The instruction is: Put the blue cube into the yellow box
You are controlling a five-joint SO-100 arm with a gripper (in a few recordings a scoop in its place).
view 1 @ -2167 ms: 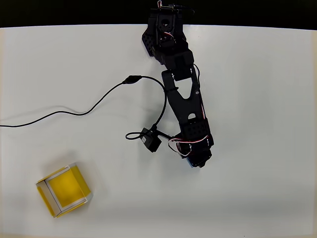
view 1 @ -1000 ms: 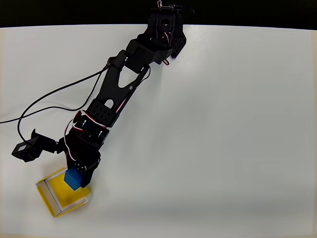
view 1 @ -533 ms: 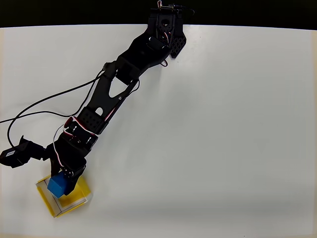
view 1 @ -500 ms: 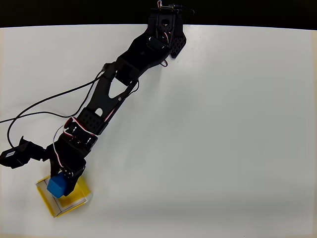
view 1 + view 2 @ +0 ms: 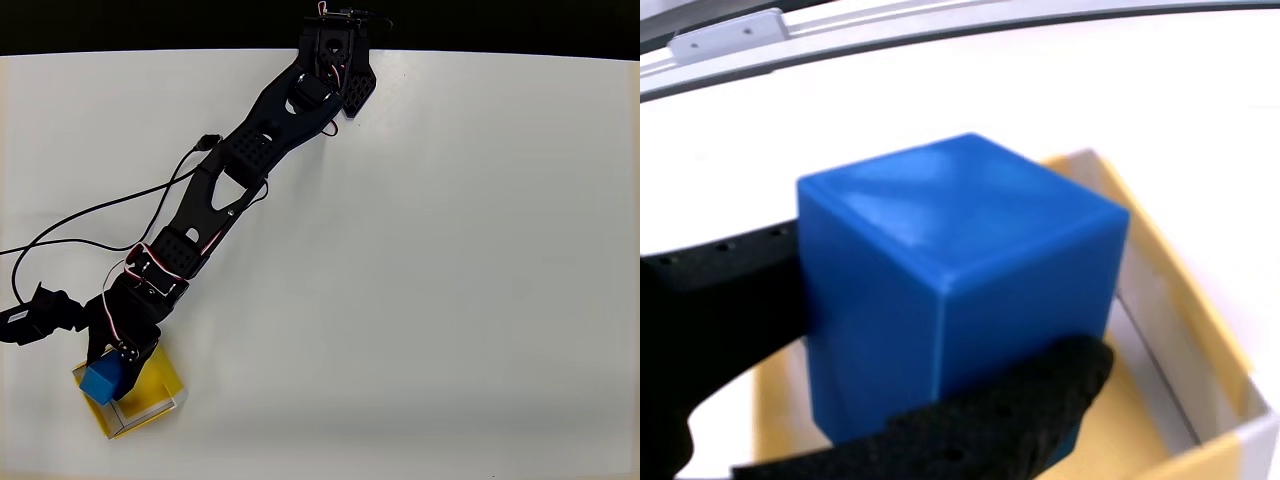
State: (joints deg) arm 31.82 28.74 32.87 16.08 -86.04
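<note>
Claw [image 5: 108, 368] clamped on the blue cube [image 5: 100, 382]; in the wrist view black fingers [image 5: 970, 430] press the blue cube [image 5: 950, 300] from both sides. Cube sits over the upper-left part of the yellow box [image 5: 160, 385], above its floor; contact with the box can't be told. Box is near the lower-left corner of the white tabletop [image 5: 450, 280]. Black cable [image 5: 90, 212] trails left across the tabletop.

Bright even light, faint shadows, wrist view soft, perhaps slightly overexposed.
</note>
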